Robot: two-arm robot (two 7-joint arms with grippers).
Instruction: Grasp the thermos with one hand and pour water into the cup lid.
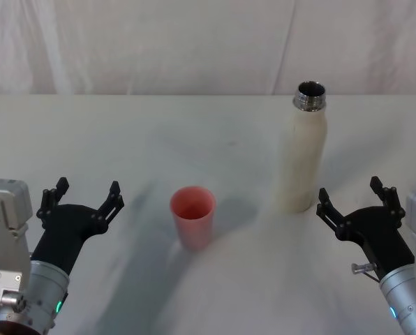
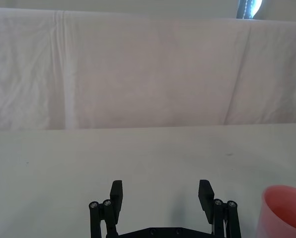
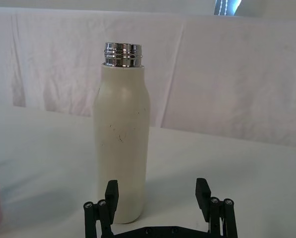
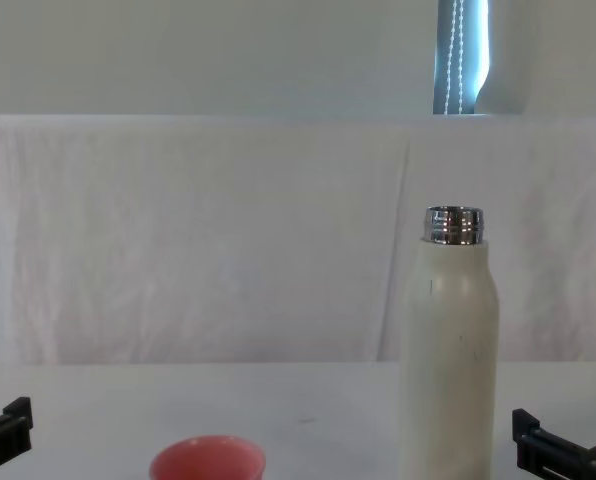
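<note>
my black two-fingered right gripper has jaws wide, empty; tall cream-white steel-necked thermos upright just ahead-left of them. left gripper wide too, salmon-pink cup lid beside it. nothing grasped or poured yet.

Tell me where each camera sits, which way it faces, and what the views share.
Head: high, facing down at thermos, cup lid, left gripper, right gripper.
Chest: low, facing forward; thermos side-on.
Left wrist: behind the open left gripper, cup lid at edge.
Right wrist: behind the open right gripper, facing the thermos.
All but the left wrist share the thermos.
</note>
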